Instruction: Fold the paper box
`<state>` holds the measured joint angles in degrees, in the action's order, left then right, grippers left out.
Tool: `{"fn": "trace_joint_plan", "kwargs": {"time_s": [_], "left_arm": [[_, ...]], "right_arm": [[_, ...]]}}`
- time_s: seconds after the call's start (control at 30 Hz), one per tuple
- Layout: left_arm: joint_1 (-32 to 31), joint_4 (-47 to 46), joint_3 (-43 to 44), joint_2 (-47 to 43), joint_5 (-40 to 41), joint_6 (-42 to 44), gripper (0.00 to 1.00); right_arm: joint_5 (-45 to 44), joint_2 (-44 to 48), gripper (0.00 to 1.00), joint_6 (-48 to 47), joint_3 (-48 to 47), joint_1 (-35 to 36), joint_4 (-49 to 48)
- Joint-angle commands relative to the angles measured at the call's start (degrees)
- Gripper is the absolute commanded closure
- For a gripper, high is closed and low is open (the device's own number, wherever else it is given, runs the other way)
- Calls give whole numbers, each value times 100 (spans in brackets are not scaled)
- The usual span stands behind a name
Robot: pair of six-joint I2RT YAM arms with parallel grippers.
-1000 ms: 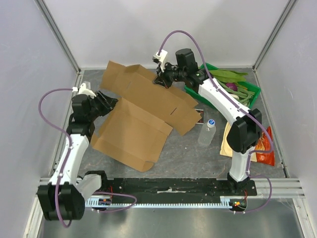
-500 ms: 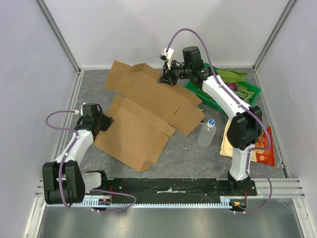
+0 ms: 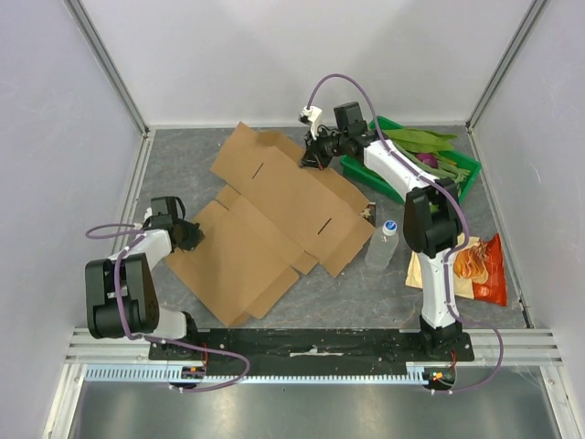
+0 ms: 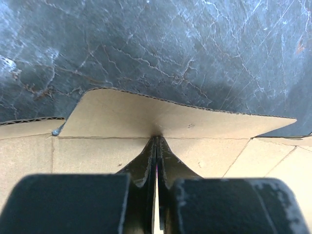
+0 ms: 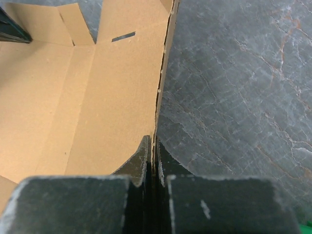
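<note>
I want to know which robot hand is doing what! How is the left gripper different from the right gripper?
The left gripper presses on the paper box at its left edge; the right gripper pinches its far edge. The left gripper sits close to its own base, with its arm folded up; the right gripper reaches far across the table, with its arm stretched out. Both are shut tight.
</note>
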<state>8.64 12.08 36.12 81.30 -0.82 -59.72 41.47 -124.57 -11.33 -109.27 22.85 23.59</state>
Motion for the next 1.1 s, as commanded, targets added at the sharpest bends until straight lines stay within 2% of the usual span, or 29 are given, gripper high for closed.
{"fn": "trace_joint_plan", "kwargs": {"time_s": [0.0,0.1,0.13,0.17,0.2,0.3,0.43,0.57,0.67,0.9,1.07], "left_arm": [[243,-135,-18,35,109,30,94],[234,-836,18,-122,-592,671,89],[208,-1073,-8,-288,-734,934,83],[156,-1398,-34,-325,-901,1067,68],[138,-1906,-9,-316,-1320,1181,66],[138,-2506,175,-97,-2068,1279,59],[138,-2543,448,131,-1940,990,61],[129,-2385,940,772,-1904,744,79],[94,-2420,1178,1195,-1939,576,85],[-240,-3017,1302,1407,-2168,759,88],[-583,-3185,1205,960,-2010,1313,82]], "right_arm": [[-262,99,100,-185,-226,-18,-364],[-201,118,100,-273,-173,-26,-408],[-175,100,100,-282,-217,-18,-408],[-157,83,100,-282,-243,-18,-400],[-148,13,100,-264,-270,-26,-399],[88,-102,100,-185,-375,-61,-408],[142,-94,100,-115,-323,-62,-443],[203,-67,100,17,-279,-62,-558],[273,-15,100,131,-244,-62,-663],[274,47,100,420,-120,-35,-935],[125,91,100,465,-24,35,-944]]}}
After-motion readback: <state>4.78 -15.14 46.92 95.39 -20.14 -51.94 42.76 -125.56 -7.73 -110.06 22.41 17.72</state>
